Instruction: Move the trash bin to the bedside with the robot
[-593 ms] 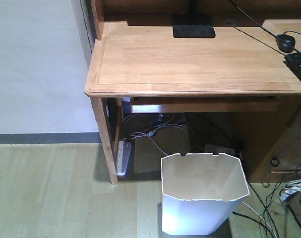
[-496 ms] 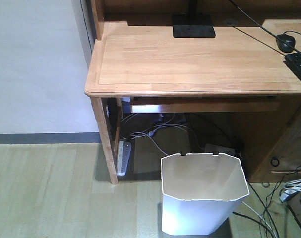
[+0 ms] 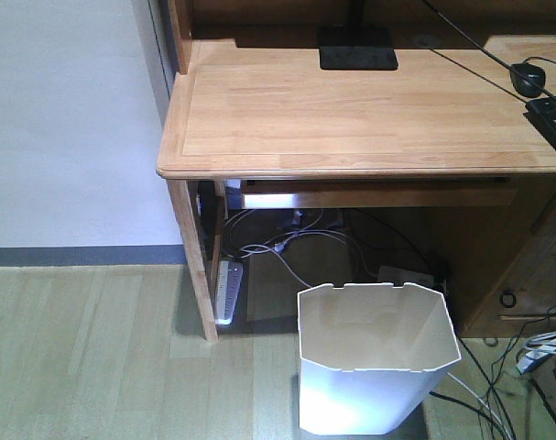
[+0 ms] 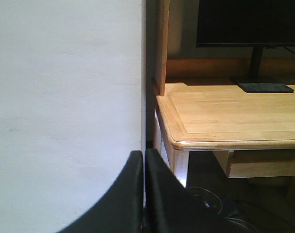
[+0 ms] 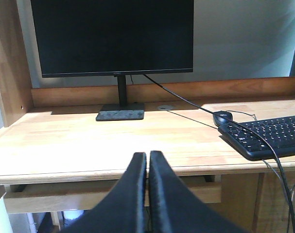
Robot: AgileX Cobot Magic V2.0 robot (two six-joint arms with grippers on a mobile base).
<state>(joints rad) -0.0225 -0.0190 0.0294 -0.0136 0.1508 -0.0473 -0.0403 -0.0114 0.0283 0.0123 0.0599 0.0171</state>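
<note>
The white trash bin [image 3: 374, 362] stands upright on the wooden floor in front of the light wooden desk [image 3: 351, 110], at the bottom of the front view. It is empty inside. The bed is out of view. My left gripper [image 4: 144, 158] is shut and empty, raised level with the desk's left corner beside the white wall. My right gripper [image 5: 147, 158] is shut and empty, held in front of the desk's front edge. Neither gripper shows in the front view, and neither touches the bin.
A monitor [image 5: 113, 36] on a black stand, a mouse [image 3: 530, 78] and a keyboard [image 5: 271, 136] are on the desk. A power strip [image 3: 227, 289] and several cables lie under it. The white wall [image 3: 67, 119] is on the left; more cables trail at the lower right.
</note>
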